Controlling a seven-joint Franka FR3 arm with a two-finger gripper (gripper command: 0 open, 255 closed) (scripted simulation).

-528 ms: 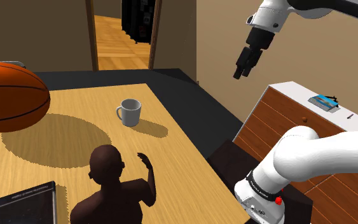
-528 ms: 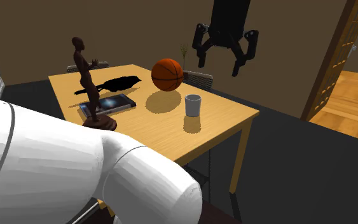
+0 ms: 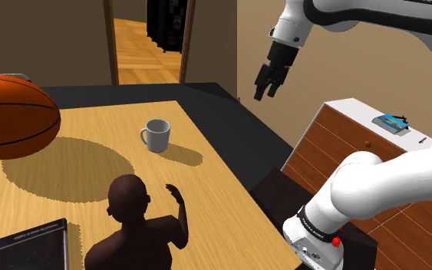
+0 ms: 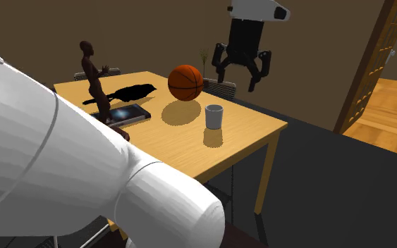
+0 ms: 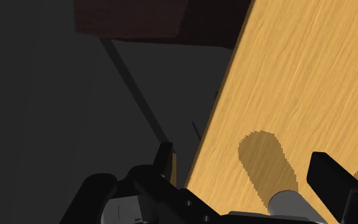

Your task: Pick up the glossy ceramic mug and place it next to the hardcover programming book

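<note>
One table (image 3: pixel 206 184) carries five things, one of each kind: one white mug (image 3: pixel 157 136), one orange basketball (image 3: pixel 11 115), one dark brown figurine (image 3: pixel 133 222), one black bird and one dark book (image 3: pixel 22 245). Two grey chair backs (image 4: pixel 222 89) stand at the table's far edge in the second exterior view. There is one wooden dresser (image 3: pixel 360 146), with one small blue and grey object (image 3: pixel 390 121) on its white top. One white arm (image 3: pixel 390 184) ends in one black gripper (image 3: pixel 264 93) with two fingers (image 5: pixel 330 181).

Grey mug (image 3: pixel 157 136), orange basketball (image 3: pixel 11 115), black pincer (image 3: pixel 262 93)
</note>
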